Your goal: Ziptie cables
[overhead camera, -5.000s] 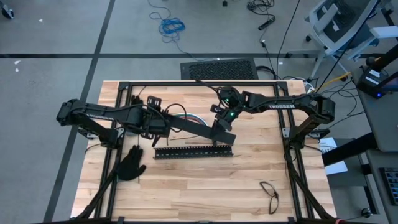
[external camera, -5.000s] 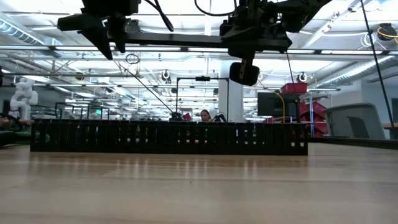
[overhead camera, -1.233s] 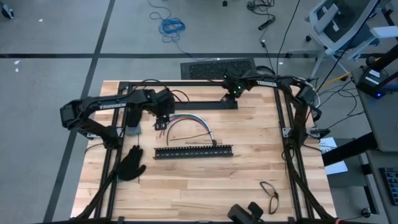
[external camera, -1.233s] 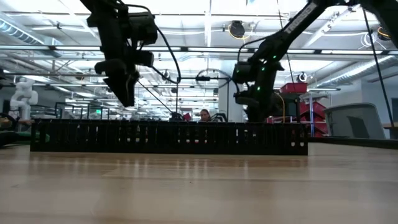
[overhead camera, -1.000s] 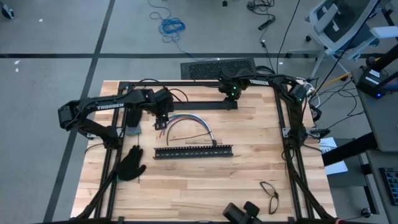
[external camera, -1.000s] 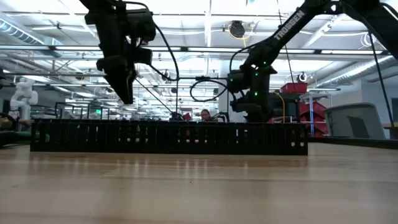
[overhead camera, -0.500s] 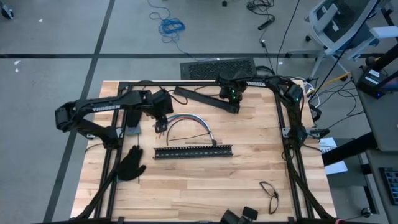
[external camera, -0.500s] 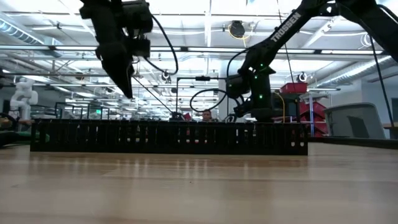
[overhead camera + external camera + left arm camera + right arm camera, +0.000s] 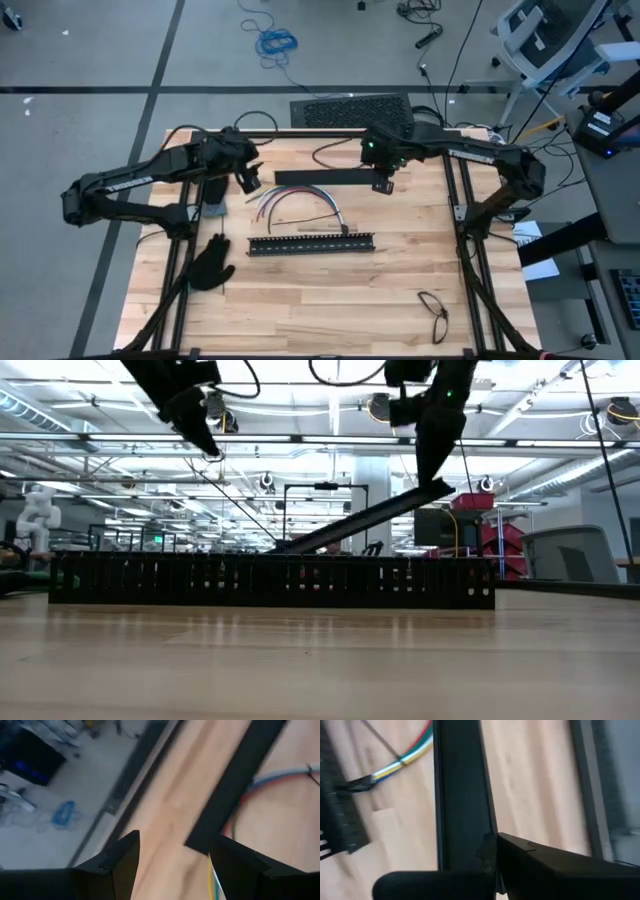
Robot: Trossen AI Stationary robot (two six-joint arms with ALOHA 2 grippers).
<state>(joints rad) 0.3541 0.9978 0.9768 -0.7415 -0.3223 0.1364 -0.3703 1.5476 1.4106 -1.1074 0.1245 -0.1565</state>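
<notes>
High view: the right gripper [image 9: 383,180] pinches one end of a flat black bar [image 9: 320,176] lying along the bench's far edge. The left gripper [image 9: 246,176] hangs near the bar's other end, above the cables [image 9: 296,199], which curve mid-bench between that bar and a slotted bar [image 9: 311,243]. I can pick out a black ziptie around the cables.

Low view: the flat bar [image 9: 360,520] slants, its gripped end raised.

Left wrist view: its fingers [image 9: 122,857] stand spread, holding nothing, the bar's end [image 9: 235,780] between them.

Right wrist view: its fingers [image 9: 540,860] press on the bar [image 9: 462,795].

Judging by this, clearing the bar is the step; tying has begun. Next, set it aside without sweeping the wires.

Half a second ago the bar lay angled nearer the far edge; now it runs parallel, with the left arm drawn back.
</notes>
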